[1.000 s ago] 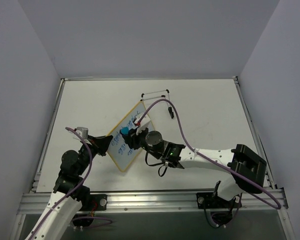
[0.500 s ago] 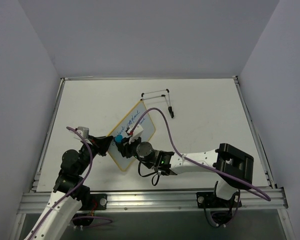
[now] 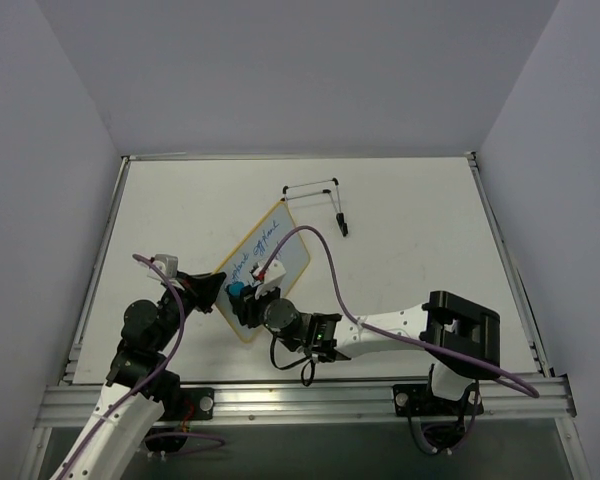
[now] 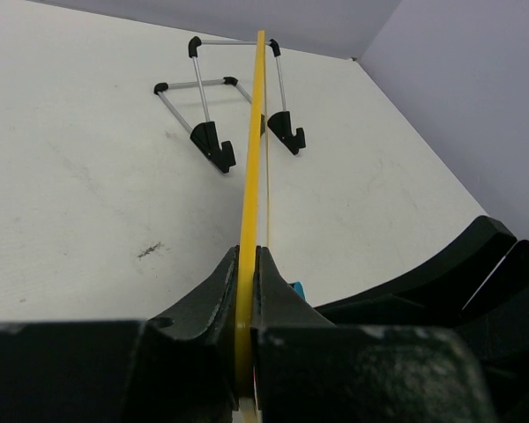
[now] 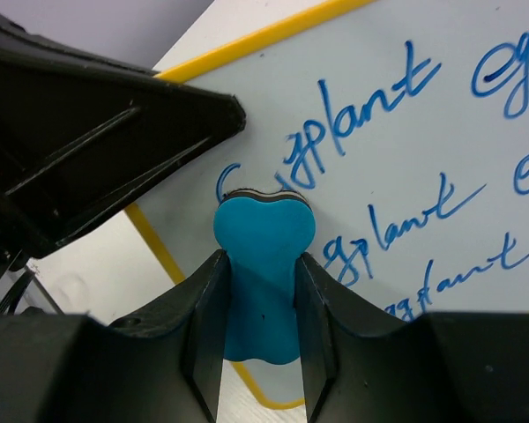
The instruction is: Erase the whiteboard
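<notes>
Wipe step, early going by what's readable. The right claw is clamped on a blue eraser, jaws tight on its sides, felt face against the whiteboard at the near-left end, right where the lines of blue writing begin. Several "eggplant" lines are partly legible in the right wrist view, so I'd say most of the ink is yet to go.

The left claw is pinched on the board's yellow frame at the near-left corner and acts as the brace. The left wrist view sees the board edge-on. I can't tell if the far end rests on the worktop or is lifted off it.

The board is held up at a steep tilt, diagonally, left of centre over the worktop, with its far corner near a wire stand. The stand is apart from the board and carries nothing.

Next move, my call:
- Drag the eraser along the lines toward the far-right end, keeping the felt flat and pressed.
- Step across and repeat for each line.
- The left clamp has to hold against the push. It grips at one corner only, so a hard stroke could swing the board about that corner.
- Mind the right arm's cable, which loops over the board.

Containers: none in any view, so there are no contents to report.
</notes>
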